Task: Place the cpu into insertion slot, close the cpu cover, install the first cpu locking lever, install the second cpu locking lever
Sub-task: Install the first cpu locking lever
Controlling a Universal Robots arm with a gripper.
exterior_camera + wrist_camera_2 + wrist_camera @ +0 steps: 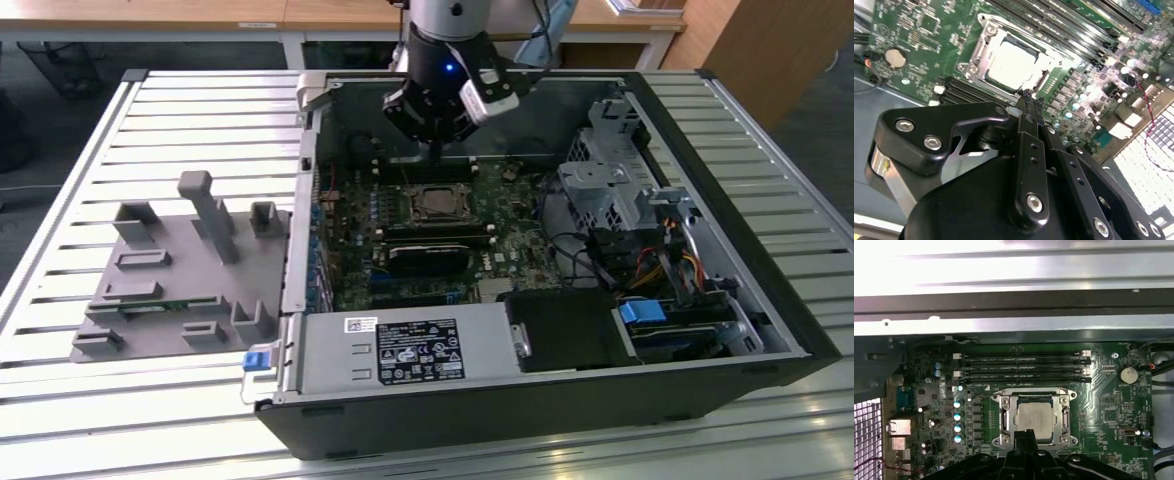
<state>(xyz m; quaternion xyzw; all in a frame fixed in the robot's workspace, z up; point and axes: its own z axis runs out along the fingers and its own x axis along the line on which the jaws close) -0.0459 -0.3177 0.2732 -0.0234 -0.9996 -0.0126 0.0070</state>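
Observation:
The cpu [1035,417] shows its silvery top inside the insertion slot [434,203] on the green board. It also appears in the second wrist view as a pale square, the cpu [1011,64]. The cpu cover [1004,416] lies flat around the chip as a metal frame, and the cpu cover [981,50] shows two side rails there. A thin lever rod stands up off the socket, not latched. My gripper [430,155] hangs above the board just behind the socket. My gripper [1026,436] looks shut with nothing in it, its tip [1030,106] at the socket's edge.
Black memory slots [1024,367] run beyond the socket. The open computer case [747,330] walls the board in, with a power-supply box [400,350] at the front and drive cages and cables [627,200] on the exterior view's right. A grey fixture tray [174,270] sits outside on the exterior view's left.

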